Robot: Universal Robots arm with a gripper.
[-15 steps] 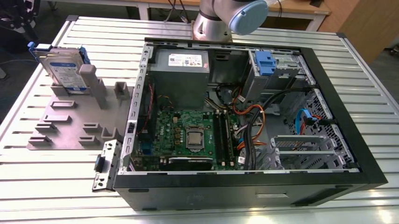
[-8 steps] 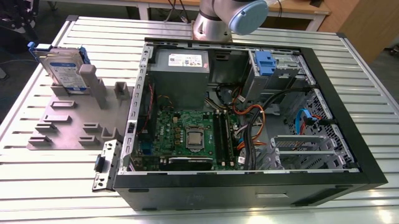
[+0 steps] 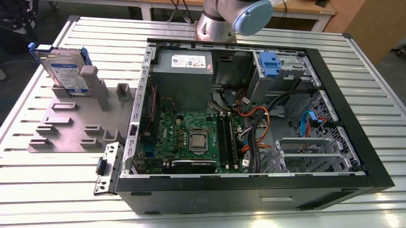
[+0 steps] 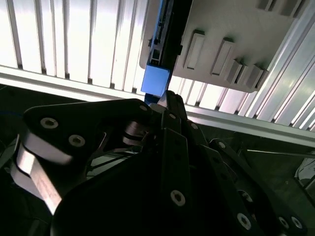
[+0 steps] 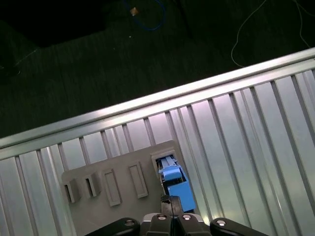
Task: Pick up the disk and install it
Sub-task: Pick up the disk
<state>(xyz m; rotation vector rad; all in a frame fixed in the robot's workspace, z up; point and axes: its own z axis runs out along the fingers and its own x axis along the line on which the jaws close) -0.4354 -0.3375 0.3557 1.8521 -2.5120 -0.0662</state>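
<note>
One disk [image 3: 66, 71], upright at one end of the holder [image 3: 70, 124], we judge dense, rigid, shock-sensitive, best gripped by its edges; gripper [image 5: 170, 199] above the holder, closed, empty.

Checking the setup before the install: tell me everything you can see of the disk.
The disk is a flat silver-grey drive with a white-and-blue label, framed by a blue plastic carrier with a tabbed end. It stands on edge, roughly upright, in a slot of the grey holder on the slatted table, at the exterior view's left, outside the computer case. In both wrist views the tool sits near its blue end tab; contact is unclear.
</note>
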